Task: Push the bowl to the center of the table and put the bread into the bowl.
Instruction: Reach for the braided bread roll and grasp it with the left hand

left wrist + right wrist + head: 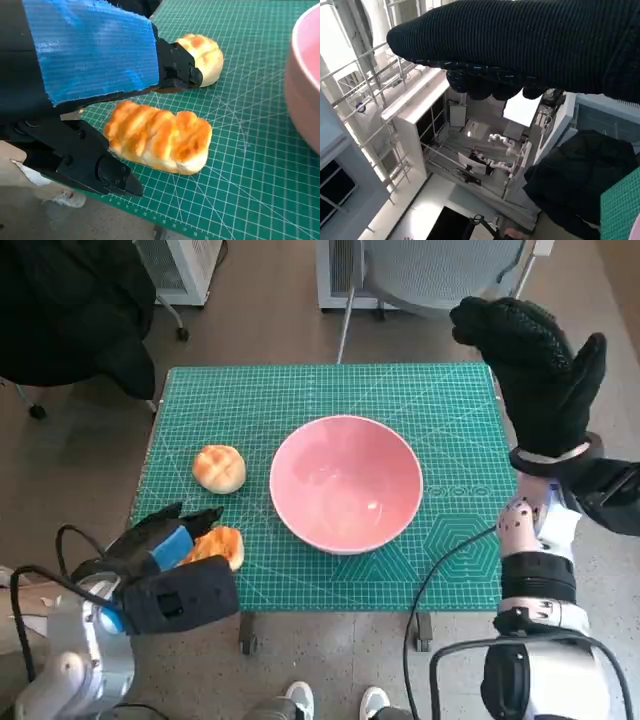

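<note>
Pink bowl (346,483) sits about mid-surface on the green cutting mat (420,390); the push step looks done. Bowl empty, so bread transfer is still to do.

Two bread pieces lie left of the bowl: a round bun (219,468) farther back and an elongated glazed loaf (220,545) at the near-left edge.

Left hand (165,540) is at the loaf. In the left wrist view its fingers (176,67) stand apart on either side of the loaf (159,142), not yet closed on it.

Right hand (530,365) is raised off the surface at far right, holding nothing; fingers seem loosely extended.

Judgement: roughly halfway, with grasp pending.
</note>
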### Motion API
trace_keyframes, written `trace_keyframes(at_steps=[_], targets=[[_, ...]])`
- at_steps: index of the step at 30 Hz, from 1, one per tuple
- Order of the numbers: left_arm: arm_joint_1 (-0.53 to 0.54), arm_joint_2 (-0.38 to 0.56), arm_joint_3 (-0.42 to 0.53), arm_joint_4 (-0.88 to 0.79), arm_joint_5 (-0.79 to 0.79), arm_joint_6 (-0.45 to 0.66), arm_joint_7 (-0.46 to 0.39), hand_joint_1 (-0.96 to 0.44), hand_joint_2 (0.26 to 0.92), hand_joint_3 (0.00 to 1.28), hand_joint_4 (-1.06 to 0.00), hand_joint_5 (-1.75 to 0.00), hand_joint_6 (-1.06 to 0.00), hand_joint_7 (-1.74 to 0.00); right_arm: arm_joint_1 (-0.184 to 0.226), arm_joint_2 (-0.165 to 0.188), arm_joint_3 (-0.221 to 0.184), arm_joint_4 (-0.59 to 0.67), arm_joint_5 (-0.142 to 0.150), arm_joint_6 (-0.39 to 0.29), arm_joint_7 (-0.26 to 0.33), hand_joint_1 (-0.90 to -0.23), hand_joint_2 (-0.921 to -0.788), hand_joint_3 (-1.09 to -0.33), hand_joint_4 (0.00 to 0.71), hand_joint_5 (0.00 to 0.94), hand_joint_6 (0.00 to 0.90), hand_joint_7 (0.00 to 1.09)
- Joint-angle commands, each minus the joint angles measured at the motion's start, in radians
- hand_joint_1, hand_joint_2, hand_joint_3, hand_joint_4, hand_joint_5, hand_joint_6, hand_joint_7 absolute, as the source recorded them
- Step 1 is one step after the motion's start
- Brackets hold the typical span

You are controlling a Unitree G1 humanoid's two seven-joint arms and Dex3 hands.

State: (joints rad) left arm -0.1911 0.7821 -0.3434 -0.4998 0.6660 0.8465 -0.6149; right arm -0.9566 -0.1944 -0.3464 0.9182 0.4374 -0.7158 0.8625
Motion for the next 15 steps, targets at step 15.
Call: trace_keyframes(at_steps=[15], targets=[[-0.055, -0.086, -0.042, 0.198, 0.09, -0.069, 0.07, -0.11, 0.755, 0.0, -0.11, 0.0, -0.3, 0.0, 0.036, -0.008, 0.003, -0.018, 0.01, 0.031, 0.01, -0.702, -0.921, -0.872, 0.234, 0.001, 0.306, 0.0]])
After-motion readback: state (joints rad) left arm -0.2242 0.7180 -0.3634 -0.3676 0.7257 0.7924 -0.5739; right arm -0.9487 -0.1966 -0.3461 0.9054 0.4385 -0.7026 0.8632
